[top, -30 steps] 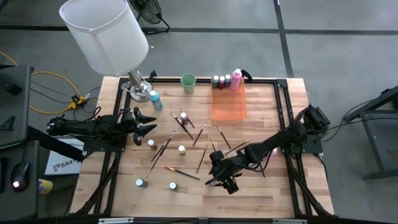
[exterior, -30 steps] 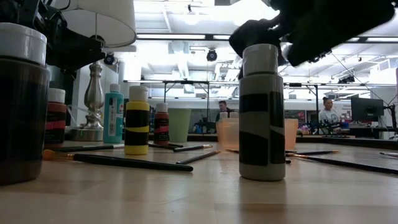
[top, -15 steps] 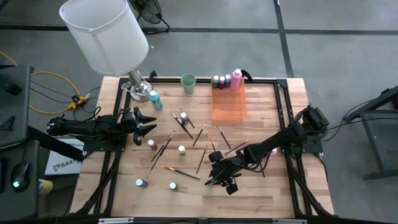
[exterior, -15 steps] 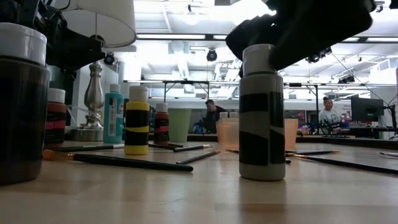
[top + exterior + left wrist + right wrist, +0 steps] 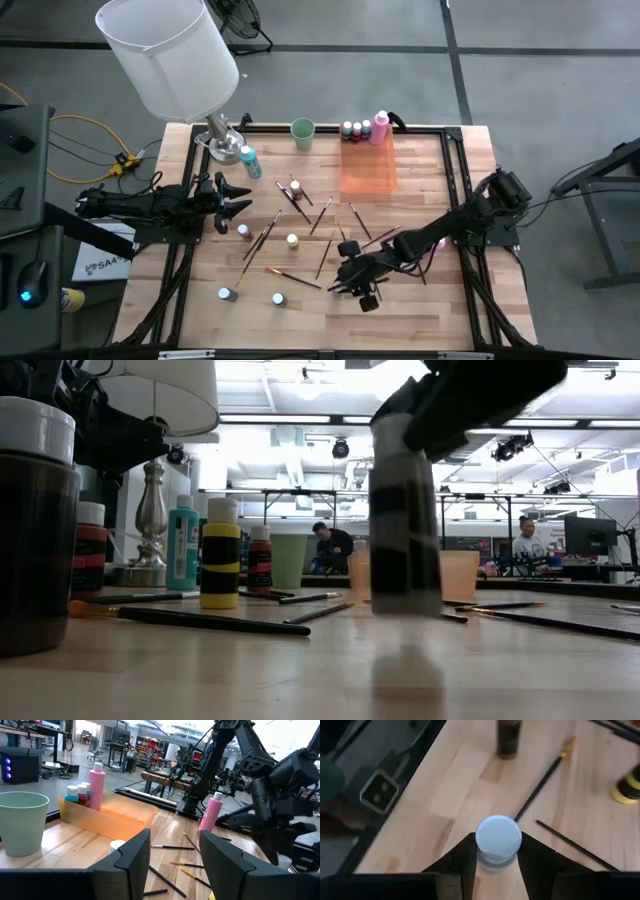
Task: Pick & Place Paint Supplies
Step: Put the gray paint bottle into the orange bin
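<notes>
Overhead scene of a wooden worktable (image 5: 440,190) strewn with paint supplies, with one robot arm at each side.

An orange tray (image 5: 368,172) stands at the far middle of the table. At the tray's far end stand four bottles: three small dark ones (image 5: 357,129) in a row and one tall pink bottle (image 5: 380,128). One pale green cup (image 5: 302,133) stands just beside the tray, towards the left arm. One teal bottle (image 5: 249,160) is farther that way, next to the silver base of a large white lampshade (image 5: 170,55).

On the near side of the tray, thin dark-handled paintbrushes (image 5: 322,213) lie scattered and crossing (roughly ten, though the overlaps make the count unsure). Five small pale-capped bottles stand among them, one of them yellow (image 5: 220,555).

The right gripper (image 5: 497,843) is well to the near side of the tray. Its two fingers (image 5: 465,862) are clamped on either side of one small bottle (image 5: 498,836). The bottle has a round, pale bluish-white cap. In the table-level view its body is banded dark and pale, it is blurred, and it hangs clear of the wood.

The left gripper (image 5: 236,198) waits at the table's left edge, well away from the tray. Its jaws stand apart with nothing between them.
</notes>
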`<state>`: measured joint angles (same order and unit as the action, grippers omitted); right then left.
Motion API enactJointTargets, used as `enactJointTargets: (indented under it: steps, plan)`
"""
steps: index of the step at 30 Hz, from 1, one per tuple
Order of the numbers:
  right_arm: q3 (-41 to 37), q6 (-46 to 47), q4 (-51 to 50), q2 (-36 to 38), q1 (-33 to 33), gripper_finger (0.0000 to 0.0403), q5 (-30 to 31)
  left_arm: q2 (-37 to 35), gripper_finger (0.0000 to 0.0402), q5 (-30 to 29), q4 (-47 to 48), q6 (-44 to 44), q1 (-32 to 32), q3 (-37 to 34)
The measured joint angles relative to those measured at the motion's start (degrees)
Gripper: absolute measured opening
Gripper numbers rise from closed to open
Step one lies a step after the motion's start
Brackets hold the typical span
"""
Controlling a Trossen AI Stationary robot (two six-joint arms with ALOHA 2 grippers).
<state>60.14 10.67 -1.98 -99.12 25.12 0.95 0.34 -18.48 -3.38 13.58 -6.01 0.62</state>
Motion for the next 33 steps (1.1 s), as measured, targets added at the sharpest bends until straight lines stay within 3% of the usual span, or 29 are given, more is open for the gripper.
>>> enactJointTargets:
  steps: [7, 15, 22, 33]
  plan:
    - [-0.02, 10.14, -3.99, 5.18, -1.28, 0.0116, 7.16, 0.01, 0.0168, -0.01, -0.01, 0.0, 0.0, 0.0]
    - [0.0, 14.97, -17.39, 14.41, -7.73, 0.0114, 18.77, 0.01, 0.0168, 0.0, -0.01, 0.0, 0.0, 0.0]
    - [0.0, 16.69, -25.65, 19.79, -19.98, 0.0118, 21.55, 0.02, 0.0168, 0.0, 0.01, 0.0, 0.01, 0.0]
    - [0.0, 6.36, -20.01, 16.7, -42.16, 0.0119, 19.54, 0.01, 0.0168, 0.0, 0.0, 0.0, 0.0, 0.0]
